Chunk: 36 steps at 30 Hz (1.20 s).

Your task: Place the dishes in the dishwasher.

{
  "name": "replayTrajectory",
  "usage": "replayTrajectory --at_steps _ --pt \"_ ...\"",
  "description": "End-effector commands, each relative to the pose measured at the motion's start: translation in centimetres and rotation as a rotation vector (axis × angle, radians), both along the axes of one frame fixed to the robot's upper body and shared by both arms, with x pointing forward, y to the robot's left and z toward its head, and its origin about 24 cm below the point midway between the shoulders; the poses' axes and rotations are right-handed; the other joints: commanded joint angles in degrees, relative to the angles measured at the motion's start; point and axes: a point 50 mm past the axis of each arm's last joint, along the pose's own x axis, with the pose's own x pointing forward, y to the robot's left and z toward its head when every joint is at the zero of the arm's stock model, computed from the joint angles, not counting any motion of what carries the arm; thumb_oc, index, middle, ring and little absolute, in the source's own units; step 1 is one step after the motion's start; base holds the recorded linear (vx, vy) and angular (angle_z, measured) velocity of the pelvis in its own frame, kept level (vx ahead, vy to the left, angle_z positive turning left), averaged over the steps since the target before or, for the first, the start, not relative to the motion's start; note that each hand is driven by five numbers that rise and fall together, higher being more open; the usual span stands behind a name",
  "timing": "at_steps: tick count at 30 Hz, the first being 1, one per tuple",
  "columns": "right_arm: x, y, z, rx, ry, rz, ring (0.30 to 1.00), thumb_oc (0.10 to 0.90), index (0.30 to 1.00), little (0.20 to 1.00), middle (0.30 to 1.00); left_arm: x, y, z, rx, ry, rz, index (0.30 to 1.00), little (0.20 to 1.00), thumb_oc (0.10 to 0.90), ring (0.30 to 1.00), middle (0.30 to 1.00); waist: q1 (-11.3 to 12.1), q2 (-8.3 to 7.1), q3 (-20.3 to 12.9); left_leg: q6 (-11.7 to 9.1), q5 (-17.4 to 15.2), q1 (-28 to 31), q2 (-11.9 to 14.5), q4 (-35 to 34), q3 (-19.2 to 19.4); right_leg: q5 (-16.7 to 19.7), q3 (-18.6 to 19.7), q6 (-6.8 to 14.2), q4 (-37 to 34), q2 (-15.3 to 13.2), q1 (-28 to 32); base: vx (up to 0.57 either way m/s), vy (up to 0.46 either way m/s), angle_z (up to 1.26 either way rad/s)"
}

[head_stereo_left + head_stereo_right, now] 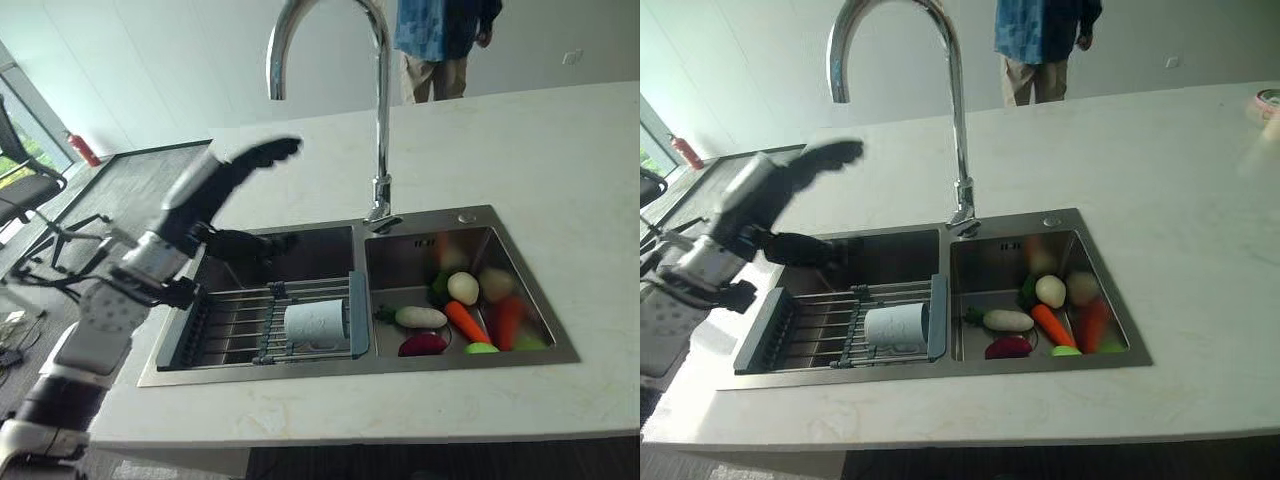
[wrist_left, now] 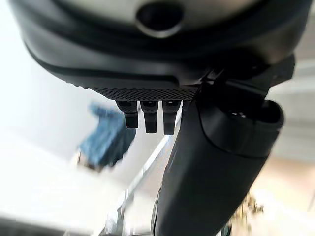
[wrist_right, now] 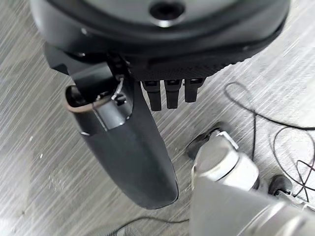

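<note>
We stand at a pale worktop (image 1: 560, 170) with a double steel sink (image 1: 470, 215) set near its front edge, a tall curved tap (image 1: 380, 120) rising behind the divider, and a person (image 1: 440, 45) standing past the far edge. The left basin carries a wire drying rack (image 1: 235, 320) across it; the right basin holds a heap of vegetables (image 1: 460, 310).

The one dish we can find is a white cup (image 1: 315, 322), lying on its side on the rack at the end nearest the divider. We judge it light, rigid and smooth, likely slippery if wet and liable to chip if knocked against steel. Lying down, it could roll on the wires, so we would take it across the body, thumb against fingers, rather than by the rim.

Our left hand (image 1: 255, 158) hangs above the far left corner of the sink, fingers stretched out and grasping nothing. The cup lies nearer to us and toward the divider, lower than the hand and apart from it. Our right hand (image 3: 147, 123) hangs low over the floor, relaxed and empty.
</note>
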Motion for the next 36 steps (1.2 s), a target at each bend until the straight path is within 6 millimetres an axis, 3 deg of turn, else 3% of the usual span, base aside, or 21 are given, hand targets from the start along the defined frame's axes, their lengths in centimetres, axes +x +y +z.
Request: replayTrajectory --at_steps 1,8,20,29,36 --pt "2.1 -0.3 0.4 -0.02 -0.09 0.032 0.9 0.8 0.9 0.9 0.9 0.7 2.1 6.4 -0.061 -0.135 0.053 0.9 0.9 0.8 0.9 0.9 -0.15 -0.16 0.01 -0.64 -12.67 -2.12 1.37 9.01 -1.15 2.61 -0.81 8.14 -6.07 -4.35 2.14 -0.01 -0.023 -0.24" --pt "0.4 -0.7 0.4 -0.018 -0.089 0.017 0.9 0.8 0.9 0.9 0.9 2.4 3.7 4.4 0.048 0.127 0.075 0.9 0.9 0.8 0.9 0.9 -2.14 0.86 0.13 -0.43 -12.82 -1.54 1.06 9.01 0.13 3.8 1.38 9.04 -6.07 -4.11 1.15 0.02 -0.013 -0.1" --pt "-0.5 -1.0 0.4 -0.021 -0.1 0.01 0.9 0.8 0.9 0.9 0.9 2.4 4.2 2.9 0.17 0.369 0.002 0.9 0.9 0.8 0.9 0.9 -2.28 1.59 0.23 -0.11 -13.14 -1.82 0.24 9.01 -0.11 4.48 2.67 9.71 -6.07 -4.2 0.09 0.01 0.001 -0.02" --pt "-0.4 -1.4 0.6 -0.012 -0.107 -0.008 0.9 0.8 0.9 0.9 0.9 2.2 2.6 3.4 0.208 0.426 -0.078 0.9 0.9 0.8 0.9 0.9 -1.64 1.33 0.38 -0.08 -13.14 -2.09 0.21 9.01 -0.68 4.58 2.36 9.79 -6.07 -4.31 -0.14 0.0 -0.011 0.04" --pt "0.2 -1.5 0.7 -0.004 -0.115 -0.025 0.9 0.8 0.9 0.9 0.9 2.0 2.7 2.5 0.261 0.424 -0.049 0.9 0.9 0.8 0.9 0.9 -0.8 1.12 0.29 -0.21 -13.04 -2.32 0.32 9.01 -1.15 4.48 1.8 9.61 -6.07 -4.39 -0.15 0.0 -0.022 0.08"
